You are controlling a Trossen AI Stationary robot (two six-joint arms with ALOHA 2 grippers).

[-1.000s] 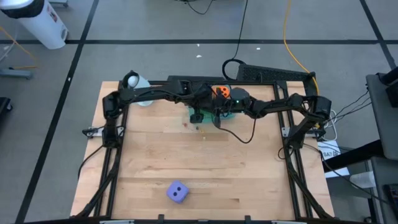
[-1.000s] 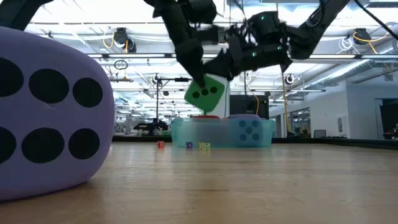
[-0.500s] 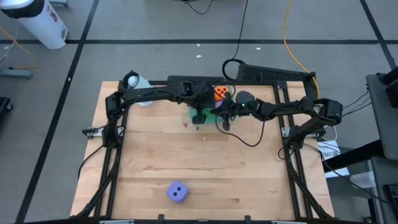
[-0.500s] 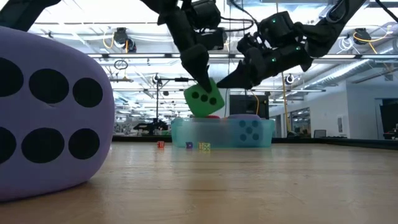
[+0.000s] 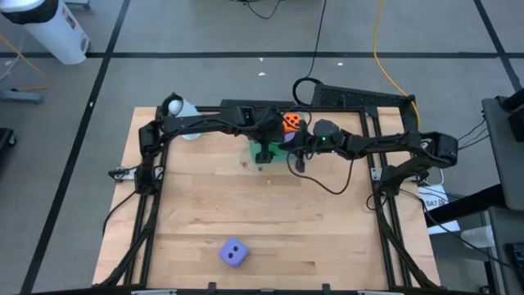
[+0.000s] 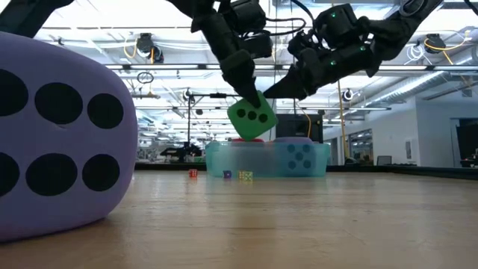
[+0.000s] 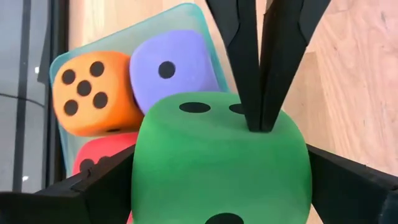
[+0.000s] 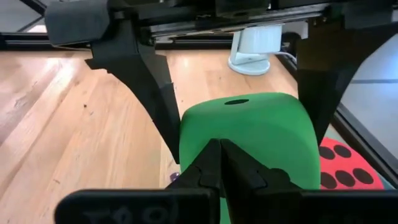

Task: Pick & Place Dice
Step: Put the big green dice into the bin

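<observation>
Since the earlier frame, right pincer (image 6: 270,91), shut and empty, retreated; left pincer (image 7: 217,171) holds green die (image 6: 252,119) above tray (image 6: 216,158), apparently holding three; purple die (image 5: 234,253) remains.

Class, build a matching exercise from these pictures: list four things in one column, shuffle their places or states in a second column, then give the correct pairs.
Things:
1. green die
2. orange die
3. purple die
4. right gripper

States:
A. lies in the tray
B. alone on the near table
C. shut, tips against the green die
D. held between the left gripper fingers above the tray

Pairs: 1-D, 2-A, 3-B, 4-C
</observation>
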